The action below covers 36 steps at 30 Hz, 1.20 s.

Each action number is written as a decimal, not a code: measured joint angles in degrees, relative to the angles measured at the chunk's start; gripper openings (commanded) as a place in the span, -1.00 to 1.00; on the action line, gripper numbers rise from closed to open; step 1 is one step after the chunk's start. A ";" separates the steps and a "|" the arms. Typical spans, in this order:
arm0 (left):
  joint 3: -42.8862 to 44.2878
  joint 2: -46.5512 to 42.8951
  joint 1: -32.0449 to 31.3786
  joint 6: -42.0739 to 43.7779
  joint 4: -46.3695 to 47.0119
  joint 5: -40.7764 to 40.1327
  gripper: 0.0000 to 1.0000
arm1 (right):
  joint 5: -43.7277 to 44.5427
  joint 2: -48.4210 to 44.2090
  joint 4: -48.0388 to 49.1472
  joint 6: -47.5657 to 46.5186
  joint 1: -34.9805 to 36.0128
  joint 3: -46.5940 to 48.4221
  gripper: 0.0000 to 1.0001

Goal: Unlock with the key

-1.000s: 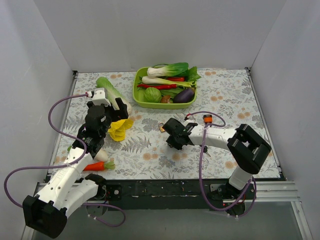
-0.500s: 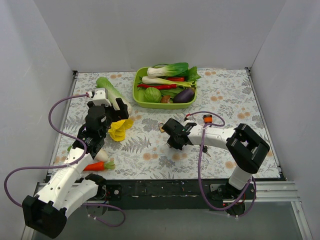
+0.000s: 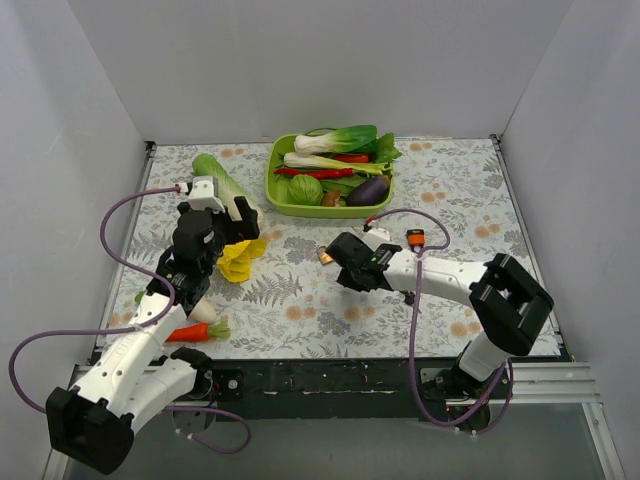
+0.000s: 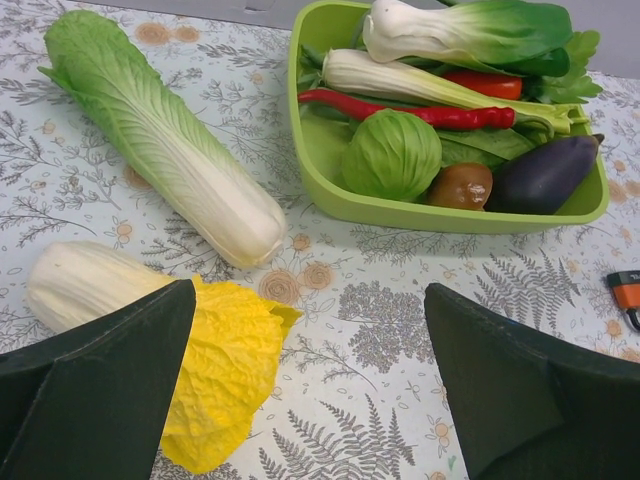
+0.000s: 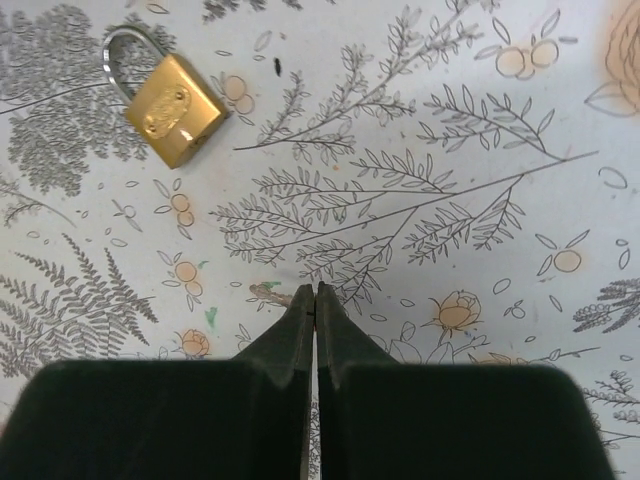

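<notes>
The brass padlock (image 3: 324, 256) lies flat on the patterned table; in the right wrist view it (image 5: 172, 108) sits ahead and left of my fingertips. My right gripper (image 3: 338, 270) (image 5: 316, 290) is shut just short of it, low over the table. A small key shows between its fingers. The orange-and-black padlock (image 3: 415, 238) lies behind my right forearm, and its edge shows in the left wrist view (image 4: 625, 292). My left gripper (image 3: 240, 225) (image 4: 310, 400) is open and empty above the yellow cabbage leaf (image 4: 225, 370).
A green tray (image 3: 290, 208) of toy vegetables stands at the back centre. A long napa cabbage (image 3: 225, 185) lies left of it. A carrot (image 3: 190, 331) and a white radish lie near the left arm. Purple cables loop over both arms.
My right gripper has edged a little left and away, closer to the brass padlock, now shut, and its elbow has swung right. The left arm has barely moved.
</notes>
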 measured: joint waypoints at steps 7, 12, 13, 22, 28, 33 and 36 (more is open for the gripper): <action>0.00 1.20 0.00 0.22 0.13 5.33 0.96 | -0.46 -4.87 4.00 -12.24 -0.15 0.07 -0.97; -0.57 1.27 0.00 0.42 2.36 13.90 0.96 | -2.40 -11.41 5.62 -18.86 -1.75 0.11 -0.97; -0.92 1.27 0.02 0.42 3.06 16.50 0.96 | -2.78 -12.94 5.88 -19.80 -2.27 0.11 -0.97; -3.45 6.12 0.00 -4.74 14.16 46.23 0.96 | -6.69 -21.92 9.90 -26.10 -3.45 0.09 -0.97; -4.94 9.79 -0.07 -9.81 19.56 57.11 0.96 | -9.27 -23.28 11.47 -27.74 -3.45 -1.03 -0.97; -4.94 11.32 -0.20 -11.41 21.20 60.61 0.93 | -12.11 -24.22 13.92 -27.89 -3.45 -2.14 -0.97; -4.94 12.31 -0.44 -11.87 21.46 61.42 0.89 | -13.62 -24.24 15.50 -27.89 -3.45 -2.27 -0.97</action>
